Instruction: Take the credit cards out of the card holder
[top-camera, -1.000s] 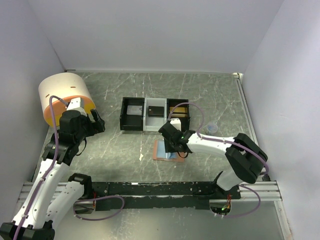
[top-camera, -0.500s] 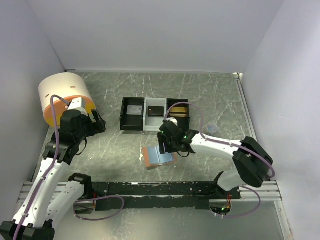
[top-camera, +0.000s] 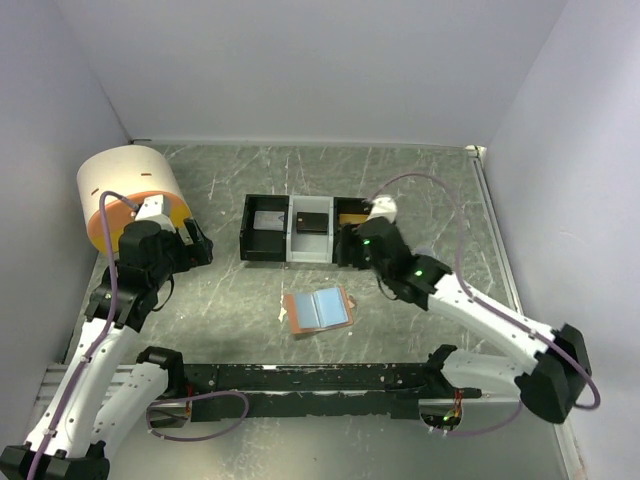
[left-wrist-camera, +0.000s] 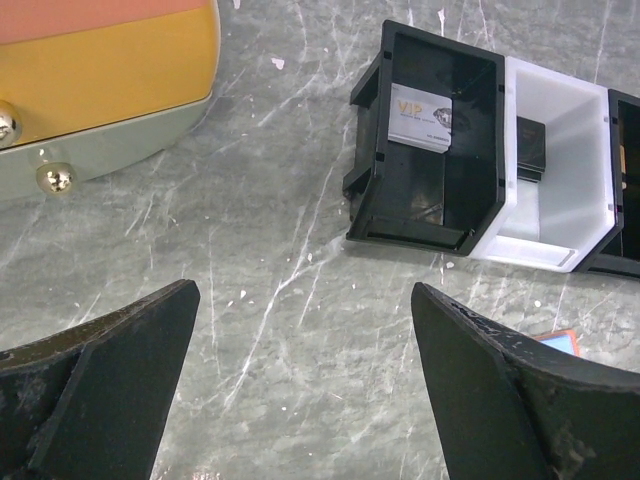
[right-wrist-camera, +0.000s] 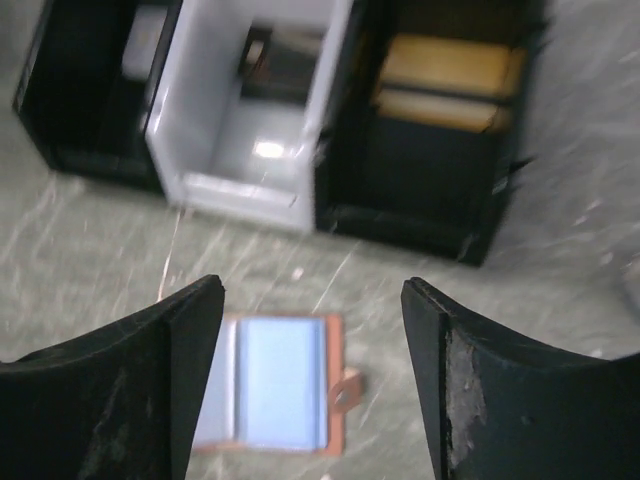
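The card holder (top-camera: 318, 310) lies open and flat on the table in front of the tray, salmon-orange edge around light blue lining. In the right wrist view it (right-wrist-camera: 280, 385) lies below and between my fingers, with its snap tab pointing right. My right gripper (top-camera: 352, 244) is open and empty, raised near the tray's right compartment (right-wrist-camera: 312, 288). My left gripper (top-camera: 193, 245) is open and empty over bare table at the left (left-wrist-camera: 305, 290). A corner of the card holder (left-wrist-camera: 560, 340) shows at the left wrist view's right edge.
A black-and-white three-compartment tray (top-camera: 290, 245) stands behind the card holder. It holds a silver VIP card (left-wrist-camera: 425, 115) at left, a dark card (left-wrist-camera: 530, 150) in the white middle and a gold card (right-wrist-camera: 450, 80) at right. A cream and orange drum (top-camera: 130, 195) stands far left.
My right gripper has come off the card holder and drawn back up toward the tray. The card holder slid a little left and lies open. The left arm has not moved.
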